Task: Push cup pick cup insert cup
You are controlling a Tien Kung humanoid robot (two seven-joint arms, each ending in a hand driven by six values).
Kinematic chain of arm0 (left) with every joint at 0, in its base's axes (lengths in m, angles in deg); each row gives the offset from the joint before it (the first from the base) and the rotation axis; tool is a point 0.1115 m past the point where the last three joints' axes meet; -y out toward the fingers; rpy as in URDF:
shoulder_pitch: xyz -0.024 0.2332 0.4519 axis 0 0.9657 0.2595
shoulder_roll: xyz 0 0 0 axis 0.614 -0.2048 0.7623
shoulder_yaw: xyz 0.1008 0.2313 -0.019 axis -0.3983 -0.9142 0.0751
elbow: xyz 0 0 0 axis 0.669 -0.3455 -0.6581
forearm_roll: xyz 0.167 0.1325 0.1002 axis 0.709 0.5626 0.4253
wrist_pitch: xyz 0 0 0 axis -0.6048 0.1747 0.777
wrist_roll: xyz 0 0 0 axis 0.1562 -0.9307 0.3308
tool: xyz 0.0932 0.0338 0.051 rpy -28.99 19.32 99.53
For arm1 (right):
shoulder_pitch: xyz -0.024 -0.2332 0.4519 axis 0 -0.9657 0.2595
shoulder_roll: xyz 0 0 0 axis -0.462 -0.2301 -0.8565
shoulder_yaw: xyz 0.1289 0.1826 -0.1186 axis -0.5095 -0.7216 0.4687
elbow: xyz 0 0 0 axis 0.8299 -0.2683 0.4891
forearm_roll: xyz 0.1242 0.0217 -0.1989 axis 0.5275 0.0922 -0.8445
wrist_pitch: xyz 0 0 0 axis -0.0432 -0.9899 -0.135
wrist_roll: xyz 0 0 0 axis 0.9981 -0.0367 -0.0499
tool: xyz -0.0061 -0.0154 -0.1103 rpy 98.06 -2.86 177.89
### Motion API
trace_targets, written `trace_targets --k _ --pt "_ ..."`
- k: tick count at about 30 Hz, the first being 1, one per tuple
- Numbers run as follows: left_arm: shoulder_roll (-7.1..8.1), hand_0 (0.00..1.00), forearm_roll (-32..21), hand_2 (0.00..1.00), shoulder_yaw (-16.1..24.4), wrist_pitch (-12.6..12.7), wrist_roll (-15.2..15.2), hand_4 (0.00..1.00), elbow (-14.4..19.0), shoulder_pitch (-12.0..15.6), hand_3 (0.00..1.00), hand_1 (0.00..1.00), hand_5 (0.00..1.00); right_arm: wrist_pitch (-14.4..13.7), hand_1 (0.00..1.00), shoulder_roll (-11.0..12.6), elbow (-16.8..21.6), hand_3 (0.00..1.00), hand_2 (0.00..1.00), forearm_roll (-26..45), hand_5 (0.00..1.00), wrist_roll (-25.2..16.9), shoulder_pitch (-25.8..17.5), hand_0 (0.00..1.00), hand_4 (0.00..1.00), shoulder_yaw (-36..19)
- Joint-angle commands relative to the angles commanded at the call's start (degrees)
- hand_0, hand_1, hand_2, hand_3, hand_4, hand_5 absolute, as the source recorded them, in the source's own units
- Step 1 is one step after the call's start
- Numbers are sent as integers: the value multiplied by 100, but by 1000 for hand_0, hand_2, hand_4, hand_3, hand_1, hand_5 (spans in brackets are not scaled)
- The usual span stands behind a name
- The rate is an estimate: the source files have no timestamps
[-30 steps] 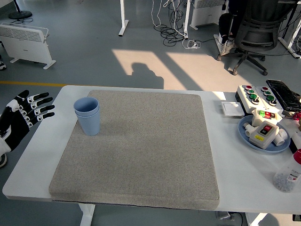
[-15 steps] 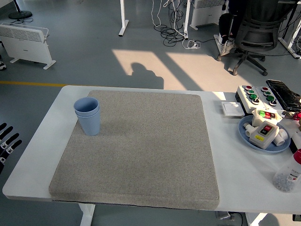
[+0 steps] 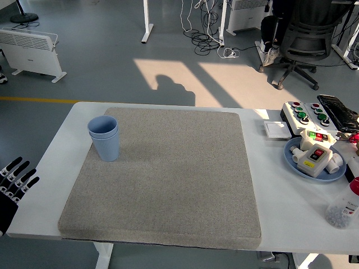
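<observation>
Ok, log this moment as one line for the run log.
left hand: open, at table's left edge, holding nothing | right hand: not in view | blue cups: nested, upright on grey mat, far-left corner

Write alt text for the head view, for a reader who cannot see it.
Two nested blue cups stand upright at the far left of a grey mat on a white table. The robot's left hand hangs open at the table's near left edge, apart from the cups. A blue plate of small devices sits at the right.
</observation>
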Motion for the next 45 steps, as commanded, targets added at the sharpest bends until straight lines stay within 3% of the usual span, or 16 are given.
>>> trace_targets --k 9,10,14,21,45 --pt "55 850 -99 884 -323 323 168 684 -24 -224 807 869 998 -15 637 23 -10 583 642 120 403 -28 32 707 120 54" --pt "58 885 -99 931 -347 353 191 666 -28 -241 865 884 998 -16 636 24 -10 583 642 126 399 -29 35 707 118 57" --pt "82 885 -89 931 -470 543 331 666 -77 -346 865 884 998 -15 636 29 -12 583 642 143 399 -35 45 707 118 65" --pt "105 892 41 936 -536 513 240 654 -178 -427 864 886 998 -7 636 27 -13 583 642 72 400 -16 36 707 118 7" --pt "30 887 309 921 -354 842 267 625 -385 -488 863 886 998 0 636 21 -33 583 641 101 400 -47 150 706 117 19"
